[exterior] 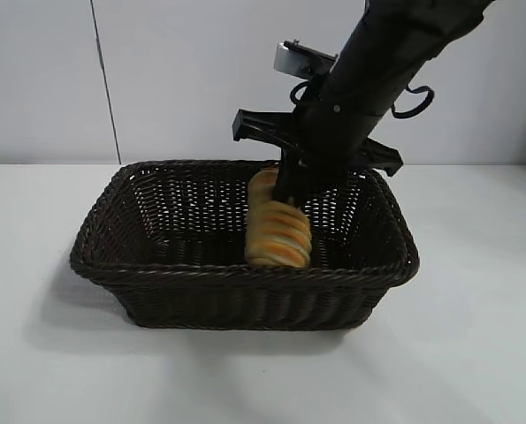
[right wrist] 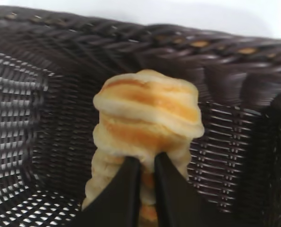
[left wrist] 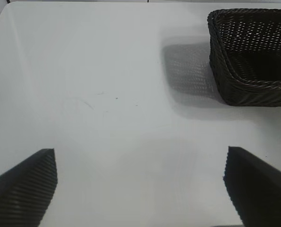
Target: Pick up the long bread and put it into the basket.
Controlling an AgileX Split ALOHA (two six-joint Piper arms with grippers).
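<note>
basket point(exterior: 156, 265): on the white surface point(exterior: 475, 353), holding 1 long bread point(exterior: 278, 231) in its right half.
long bread: held in the right claw.
right claw point(right wrist: 147, 189): inside the basket, its fingers nearly together, pinching the bread's middle.
left claw point(left wrist: 140, 187): spread wide over bare surface, well apart.
cut off: the right arm hides the bread's top.

- One oblong golden-yellow loaf of long bread point(exterior: 278, 231) with orange-brown ridged stripes is showing.
- One large rectangular dark brown woven wicker basket point(exterior: 245, 296) is showing.
- Two black robot arms are appearing across the views.
</note>
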